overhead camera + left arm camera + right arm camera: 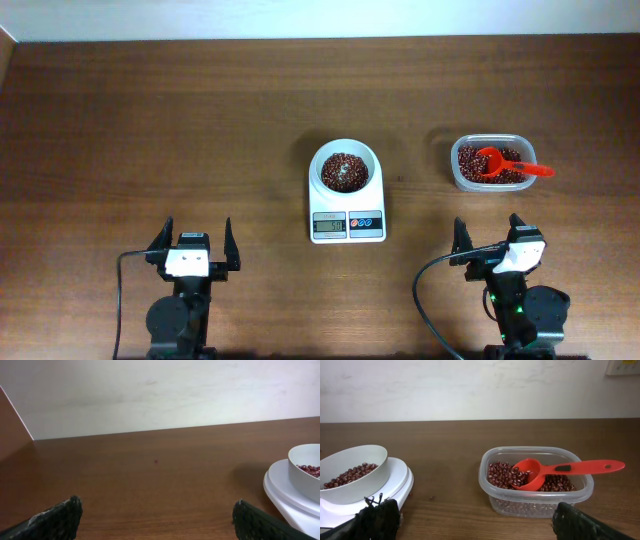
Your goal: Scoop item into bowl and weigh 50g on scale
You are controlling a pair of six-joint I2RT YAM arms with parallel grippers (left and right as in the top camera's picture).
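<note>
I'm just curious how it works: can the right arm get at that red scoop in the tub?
Probably yes: the red scoop lies in the clear tub straight ahead of the open right tool, handle sticking out, nothing standing between.

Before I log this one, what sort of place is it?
Likely a robot test bench, not a kitchen: plain wood table, blank wall, and a scale, bowl and bean tub.

Red scoop (580, 466) in clear tub (540, 506), wooden table (445, 445)

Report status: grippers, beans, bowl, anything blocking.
Left gripper open, right gripper open, both empty. Beans in bowl on scale; display unreadable. Red scoop lies in tub; nothing blocking.
</note>
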